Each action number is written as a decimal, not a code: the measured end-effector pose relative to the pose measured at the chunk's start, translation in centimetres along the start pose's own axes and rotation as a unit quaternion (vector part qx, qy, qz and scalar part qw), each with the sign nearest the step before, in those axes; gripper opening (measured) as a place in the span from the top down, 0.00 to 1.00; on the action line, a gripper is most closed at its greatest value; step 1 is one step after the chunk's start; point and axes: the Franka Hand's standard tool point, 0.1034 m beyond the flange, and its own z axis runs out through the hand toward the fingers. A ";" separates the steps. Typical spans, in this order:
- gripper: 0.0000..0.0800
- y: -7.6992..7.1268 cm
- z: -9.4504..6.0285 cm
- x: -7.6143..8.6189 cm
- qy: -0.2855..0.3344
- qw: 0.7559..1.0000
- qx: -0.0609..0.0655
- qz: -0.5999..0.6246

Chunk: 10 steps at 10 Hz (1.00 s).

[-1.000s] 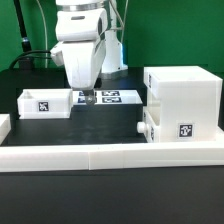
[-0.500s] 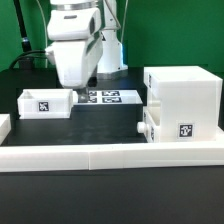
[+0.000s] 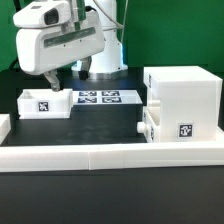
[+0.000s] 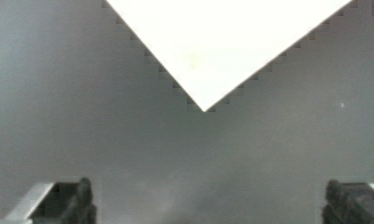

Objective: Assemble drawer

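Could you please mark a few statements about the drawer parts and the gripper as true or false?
1. The gripper is open, with nothing between its fingers. True.
2. The loose tray lies at the exterior view's right of the housing. False: it lies at the housing's left.
3. In the exterior view, the marker board lies between that tray and the housing. True.
4. A tray is stacked on top of the housing. False: its top is bare.
5. The housing's front bears a tag. True.
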 end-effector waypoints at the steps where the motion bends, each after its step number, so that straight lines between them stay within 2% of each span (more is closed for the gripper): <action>1: 0.19 0.0 0.0 0.0 0.000 1.000 0.000 0.017; 4: 0.19 0.0 0.1 -0.1 0.001 0.993 0.000 0.116; 5: 0.19 0.0 0.3 -0.5 0.005 0.987 -0.008 0.162; 6: 0.19 -0.2 0.3 -0.7 0.006 0.980 -0.010 0.199; 8: 0.19 -1.2 0.6 -0.8 0.012 0.957 -0.019 0.289; 10: 0.19 -2.4 1.6 -1.9 0.014 0.931 -0.023 0.365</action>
